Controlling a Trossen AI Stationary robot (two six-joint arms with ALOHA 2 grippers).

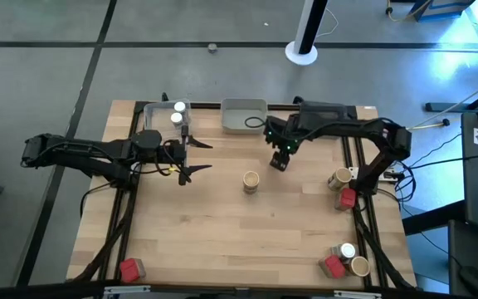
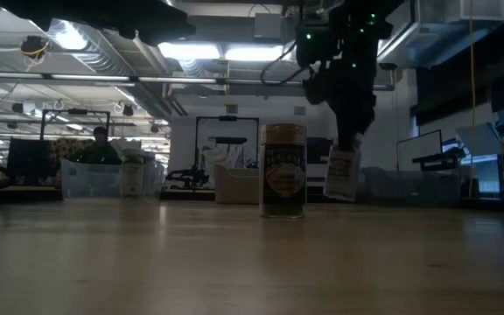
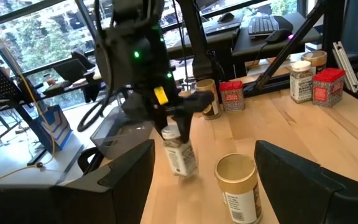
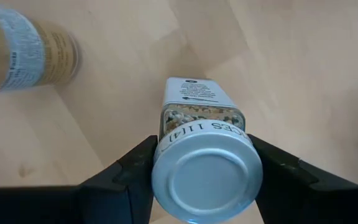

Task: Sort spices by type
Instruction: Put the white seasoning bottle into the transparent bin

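My right gripper hovers over the table's middle, a little toward the far edge, shut on a white-capped jar. That jar also shows in the low view and the left wrist view. A tan-brown jar stands upright on its base at mid-table, near side of that gripper. My left gripper is open, level, left of the tan jar, touching nothing. Two white-capped jars stand in the clear tray at the far left. My right gripper pinches the white-capped jar just under its cap, one finger on each side, coming from above and pointing down. The jar hangs below the fingers, slightly tilted, its base lifted just clear of the table.
A grey tray sits at the far edge's middle. At the right edge stand a tan jar and a red-capped jar. The near right corner holds a white-capped jar, red-capped jar and tan jar. One red-capped jar lies near left.
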